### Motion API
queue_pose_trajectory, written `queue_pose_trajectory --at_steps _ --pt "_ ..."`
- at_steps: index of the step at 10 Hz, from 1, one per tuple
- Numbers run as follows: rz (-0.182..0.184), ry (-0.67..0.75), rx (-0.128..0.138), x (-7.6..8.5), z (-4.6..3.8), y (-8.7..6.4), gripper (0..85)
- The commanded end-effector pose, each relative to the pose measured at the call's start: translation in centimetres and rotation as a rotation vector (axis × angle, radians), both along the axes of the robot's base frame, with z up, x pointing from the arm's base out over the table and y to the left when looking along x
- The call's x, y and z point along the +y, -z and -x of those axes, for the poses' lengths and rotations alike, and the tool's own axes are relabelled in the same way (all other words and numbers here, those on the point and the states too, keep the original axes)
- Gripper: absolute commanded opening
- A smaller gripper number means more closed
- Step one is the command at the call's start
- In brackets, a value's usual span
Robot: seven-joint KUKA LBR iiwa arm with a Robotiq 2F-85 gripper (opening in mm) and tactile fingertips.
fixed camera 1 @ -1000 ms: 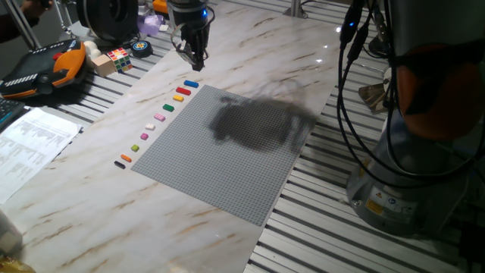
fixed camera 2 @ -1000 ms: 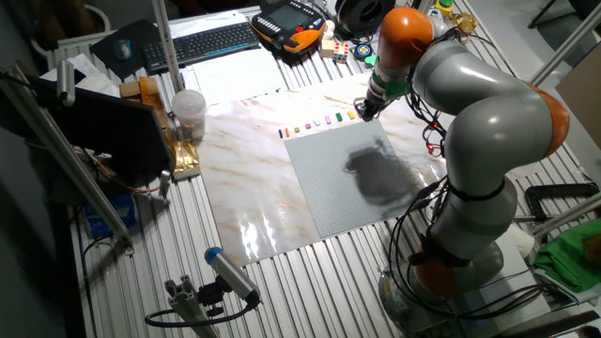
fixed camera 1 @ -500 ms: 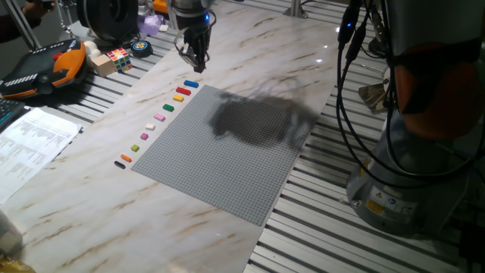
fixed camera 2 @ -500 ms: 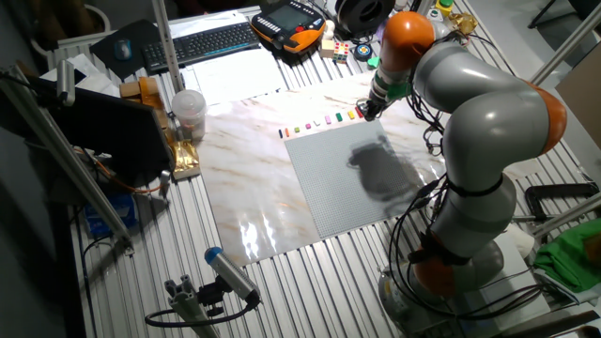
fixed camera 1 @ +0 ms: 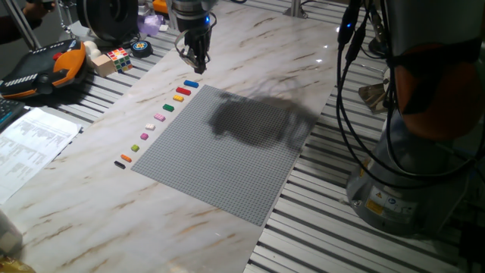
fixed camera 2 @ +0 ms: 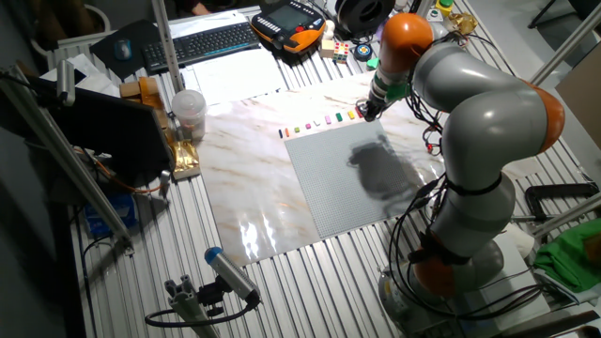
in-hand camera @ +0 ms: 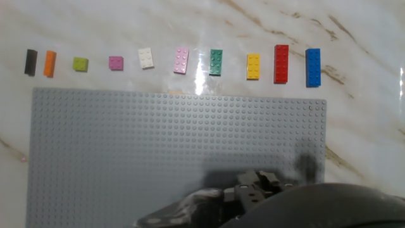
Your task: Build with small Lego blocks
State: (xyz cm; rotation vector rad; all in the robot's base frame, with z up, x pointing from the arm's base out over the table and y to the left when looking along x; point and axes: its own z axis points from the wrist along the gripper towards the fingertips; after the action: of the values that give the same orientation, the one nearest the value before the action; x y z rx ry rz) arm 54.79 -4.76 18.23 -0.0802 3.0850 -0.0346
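My claw (fixed camera 1: pixel 192 64) is hanging well above the marble table (fixed camera 1: pixel 91 193), over the far end of the brick row; its two fingers are looking close together and gripping nothing, though I cannot tell for sure how narrow the gap is.

Looking down from my hand, ten little bricks are lying in one row on the marble just beyond the grey studded plate (in-hand camera: pixel 126 158), apart from each other and from the plate. Left to right I am seeing a black brick (in-hand camera: pixel 30 62), an orange brick (in-hand camera: pixel 50 64), a lime brick (in-hand camera: pixel 80 64), a magenta brick (in-hand camera: pixel 116 63), a white brick (in-hand camera: pixel 146 57), a pink brick (in-hand camera: pixel 181 61), a green brick (in-hand camera: pixel 216 62), a yellow brick (in-hand camera: pixel 254 66), a red brick (in-hand camera: pixel 281 64) and a blue brick (in-hand camera: pixel 313 67).

No writing is showing on the bricks. The printed sheet (fixed camera 1: pixel 34 144) at the table's left edge is carrying text too small to read, and so is the yellow label (fixed camera 1: pixel 377 204) on my base.
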Motion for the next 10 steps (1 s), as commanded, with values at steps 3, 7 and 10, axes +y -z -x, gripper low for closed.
queue_pose_trajectory --at_steps 3,7,10 --pt "0.002 0.007 0.006 -0.2 -0.30 0.3 0.7" --pt "-0.001 0.005 0.002 -1.2 -0.79 0.7 0.7" --pt "-0.008 0.014 0.005 -2.7 -1.50 1.8 0.7"
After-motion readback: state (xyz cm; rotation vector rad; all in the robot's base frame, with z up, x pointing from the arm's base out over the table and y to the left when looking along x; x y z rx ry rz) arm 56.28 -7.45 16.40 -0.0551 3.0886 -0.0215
